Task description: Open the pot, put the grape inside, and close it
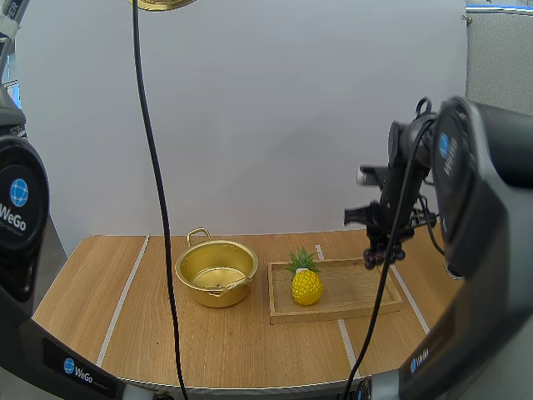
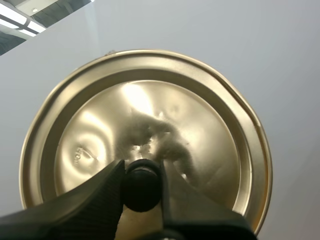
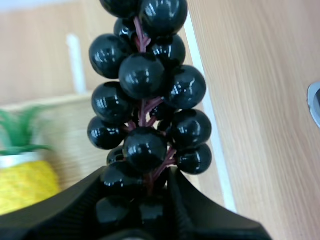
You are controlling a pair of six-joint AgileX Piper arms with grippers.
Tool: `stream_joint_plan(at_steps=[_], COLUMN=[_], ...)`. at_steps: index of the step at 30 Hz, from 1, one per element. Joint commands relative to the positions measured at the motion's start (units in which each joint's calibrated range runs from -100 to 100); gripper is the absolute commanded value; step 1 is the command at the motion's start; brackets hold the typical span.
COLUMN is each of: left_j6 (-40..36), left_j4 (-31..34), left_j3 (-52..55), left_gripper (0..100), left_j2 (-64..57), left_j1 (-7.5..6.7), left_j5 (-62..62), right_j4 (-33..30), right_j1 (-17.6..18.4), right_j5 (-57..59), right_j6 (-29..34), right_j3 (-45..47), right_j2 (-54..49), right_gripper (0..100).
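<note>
The gold pot (image 1: 216,273) stands open on the table, with nothing inside. Its gold lid (image 2: 145,120) is lifted high; an edge of the lid (image 1: 162,4) shows far above the pot. My left gripper (image 2: 141,184) is shut on the lid's black knob (image 2: 141,192). A bunch of dark grapes (image 3: 145,100) hangs from my right gripper (image 3: 142,187), which pinches its stem end. In the high view that gripper (image 1: 381,243) holds the grapes (image 1: 381,258) above the right end of the wooden tray (image 1: 358,307), well to the right of the pot.
A yellow toy pineapple (image 1: 306,283) stands on the wooden tray, just right of the pot; the pineapple (image 3: 22,180) also shows beside the hanging grapes. Pale strips run across the wooden table (image 1: 100,292).
</note>
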Motion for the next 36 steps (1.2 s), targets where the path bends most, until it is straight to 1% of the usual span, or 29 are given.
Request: stream_joint_plan(at_steps=[1,4,8,11,14,17,20,23,26,30,32,36], left_j6=[-0.4,-0.4,-0.4,-0.4,-0.4,-0.4,-0.4,-0.4,-0.4,-0.4,-0.4,-0.4], left_j4=[0.5,0.5,0.5,0.5,0.5,0.5,0.5,0.5,0.5,0.5,0.5,0.5], left_j3=[-0.5,-0.5,-0.5,-0.5,-0.5,-0.5,-0.5,-0.5,-0.5,-0.5,-0.5,-0.5], left_gripper=[0,0,0,0,0,0,0,0,0,0,0,0], left_j2=[-0.4,-0.4,-0.4,-0.4,-0.4,-0.4,-0.4,-0.4,-0.4,-0.4,-0.4,-0.4], left_j1=[-0.16,-0.16,-0.16,-0.16,-0.16,-0.16,-0.16,-0.16,-0.16,-0.16,-0.16,-0.16], left_j5=[-2.0,-2.0,-2.0,-2.0,-2.0,-2.0,-2.0,-2.0,-2.0,-2.0,-2.0,-2.0], right_j4=[3.1,6.6,17.7,25.5,28.7,29.1,30.0,30.2,30.2,29.4,27.9,22.7], right_j1=[-0.2,-0.2,-0.2,-0.2,-0.2,-0.2,-0.1,1.0,3.6,7.9,10.0,14.6], right_j5=[1.1,0.8,1.3,4.7,8.9,11.4,14.3,15.3,15.3,13.2,11.3,5.5], right_j6=[-0.4,-2.7,-12.9,-18.5,-21.2,-22.2,-25.1,-26.0,-26.0,-25.5,-24.4,-21.0], right_j3=[-0.4,-0.4,-0.4,-0.4,-1.5,-3.3,-5.2,-7.2,-8.2,-8.3,-8.3,-8.3], right_j2=[-7.6,-13.1,-17.5,-18.3,-17.5,-16.2,-14.6,-12.6,-9.7,-5.3,-3.6,-0.3], right_gripper=[0,0,0,0,0,0,0,0,0,0,0,0])
